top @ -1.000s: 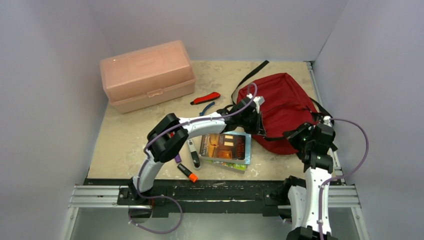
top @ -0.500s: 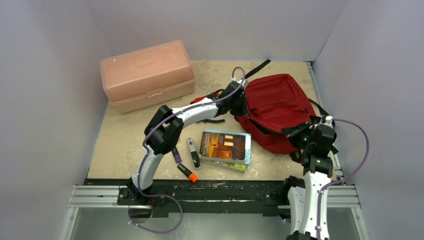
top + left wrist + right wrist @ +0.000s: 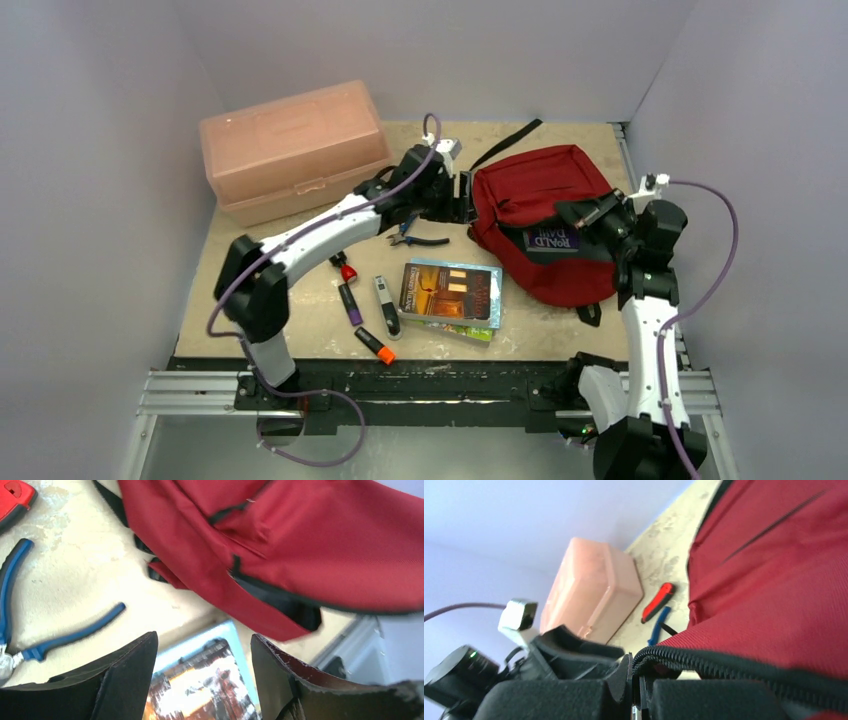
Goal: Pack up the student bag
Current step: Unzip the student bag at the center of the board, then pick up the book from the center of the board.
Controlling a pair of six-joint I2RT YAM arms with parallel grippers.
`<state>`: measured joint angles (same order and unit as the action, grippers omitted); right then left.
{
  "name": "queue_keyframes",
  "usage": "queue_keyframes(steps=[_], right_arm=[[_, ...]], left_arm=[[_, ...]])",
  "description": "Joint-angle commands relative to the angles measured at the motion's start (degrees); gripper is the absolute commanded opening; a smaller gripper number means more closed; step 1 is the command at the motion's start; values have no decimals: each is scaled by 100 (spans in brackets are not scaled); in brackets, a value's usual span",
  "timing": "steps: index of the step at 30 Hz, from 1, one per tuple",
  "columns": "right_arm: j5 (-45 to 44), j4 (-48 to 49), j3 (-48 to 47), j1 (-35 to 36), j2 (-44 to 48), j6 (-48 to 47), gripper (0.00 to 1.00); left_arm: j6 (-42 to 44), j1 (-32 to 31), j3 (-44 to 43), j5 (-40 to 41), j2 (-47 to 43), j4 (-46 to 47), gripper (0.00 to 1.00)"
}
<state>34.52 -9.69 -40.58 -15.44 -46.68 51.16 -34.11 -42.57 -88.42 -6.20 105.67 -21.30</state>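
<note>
- Left end effector [image 3: 464, 196] [image 3: 202, 642]: released. Black matte fingers [image 3: 130, 672] stand apart with nothing between them. It sits just beside the bag's left edge.
- Right end effector [image 3: 590, 213] [image 3: 636, 680]: clenched on the bag [image 3: 540, 185] [image 3: 325, 545] [image 3: 784, 580], pinching the black toothed zipper rim at the mouth and holding that edge lifted.
- Bag: dark red woven fabric, soft and slumped, with black straps. It lies on the right rear part of the worktop [image 3: 260, 280]. A purple cover [image 3: 553, 240] with white lettering shows at the mouth.
- Books [image 3: 450, 292] [image 3: 200, 690]: a flat glossy stack with a teal-edged top cover, near the bag's front left, not touching it.
- Pliers [image 3: 418, 238] [image 3: 65, 635]: blue grips spread apart, beside the left end effector.
- Cutter [image 3: 658, 602]: red and black, slim, beside the pliers.
- Box [image 3: 295, 150] [image 3: 594, 595]: rigid pale pink plastic, rounded lid closed, at the rear left.
- Purple pen [image 3: 350, 303], grey oblong tool [image 3: 387, 305] and orange-capped marker [image 3: 375, 346] lie at the front, left of the books.
- Worktop: beige, mottled, scuffed.
</note>
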Motion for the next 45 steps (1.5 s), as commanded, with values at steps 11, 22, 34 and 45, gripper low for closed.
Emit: queue_keyframes(steps=[11,22,34,45], right_arm=[[-1290,-2549,-1040,279,112,-2489,57],[-1328,-3802,-1868,339,1237,-3458,72],[-765,-2199,-486,3508,-414,-2420,74],[-1485,-671,814,3809,-1423,-1646,50]], left_arm=[[-146,-46,3773,21,-4131,-7,68],[-262,-33,4414,871,-4283,-87,69],[-207,-7,4060,434,-2746,712,72],[-114,120,3605,-219,-1984,565,73]])
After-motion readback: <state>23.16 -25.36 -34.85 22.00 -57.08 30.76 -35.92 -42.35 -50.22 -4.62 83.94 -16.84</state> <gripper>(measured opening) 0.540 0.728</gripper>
